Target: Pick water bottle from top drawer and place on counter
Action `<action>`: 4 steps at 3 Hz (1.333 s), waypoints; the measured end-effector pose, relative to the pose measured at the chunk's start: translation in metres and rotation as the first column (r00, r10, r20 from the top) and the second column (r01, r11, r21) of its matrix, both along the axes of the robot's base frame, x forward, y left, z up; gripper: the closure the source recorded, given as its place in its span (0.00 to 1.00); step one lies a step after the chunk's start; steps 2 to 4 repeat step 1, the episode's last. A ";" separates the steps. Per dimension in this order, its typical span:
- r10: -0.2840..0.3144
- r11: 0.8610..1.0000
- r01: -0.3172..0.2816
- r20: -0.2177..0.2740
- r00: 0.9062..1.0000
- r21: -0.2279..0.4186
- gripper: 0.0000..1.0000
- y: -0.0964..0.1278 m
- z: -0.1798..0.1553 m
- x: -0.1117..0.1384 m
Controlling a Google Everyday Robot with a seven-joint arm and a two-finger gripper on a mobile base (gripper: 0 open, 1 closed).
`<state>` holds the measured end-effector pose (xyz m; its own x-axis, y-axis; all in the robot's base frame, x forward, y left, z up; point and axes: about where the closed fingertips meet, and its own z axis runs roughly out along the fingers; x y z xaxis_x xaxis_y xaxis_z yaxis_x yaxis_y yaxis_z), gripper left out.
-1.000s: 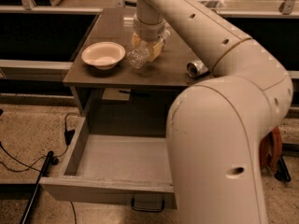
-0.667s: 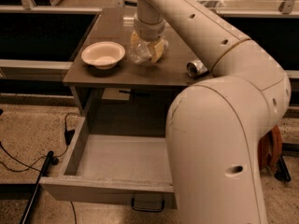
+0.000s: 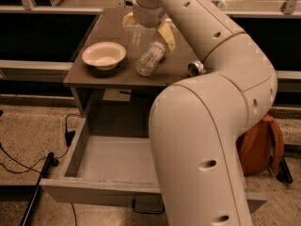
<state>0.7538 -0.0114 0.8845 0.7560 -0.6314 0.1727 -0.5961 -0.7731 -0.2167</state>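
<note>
The water bottle (image 3: 149,59) lies on its side on the counter (image 3: 89,74), cap end pointing up and to the right, just right of a bowl. My gripper (image 3: 146,27) hangs above the bottle's cap end, with its yellow fingertips (image 3: 166,35) spread apart and off the bottle. The top drawer (image 3: 113,161) is pulled out below the counter. The part of its inside that shows is bare, and my arm hides its right side. Its dark pull handle (image 3: 146,207) shows on the front panel.
A white bowl (image 3: 104,55) sits on the counter's left half. A crushed silver can (image 3: 195,68) lies at the counter's right edge. An orange backpack (image 3: 261,145) leans on the floor at the right. Black cables and a dark rod (image 3: 40,180) lie on the floor at the left.
The gripper has opened and lifted away from the bottle. The bottle, held before, now lies on its side on the counter.
</note>
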 end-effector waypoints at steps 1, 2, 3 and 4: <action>-0.003 1.000 0.002 0.026 1.000 0.014 0.00 0.002 0.004 0.007; -0.003 1.000 0.002 0.026 1.000 0.014 0.00 0.002 0.004 0.007; -0.003 1.000 0.002 0.026 1.000 0.014 0.00 0.002 0.004 0.007; -0.003 1.000 0.002 0.026 1.000 0.014 0.00 0.002 0.004 0.007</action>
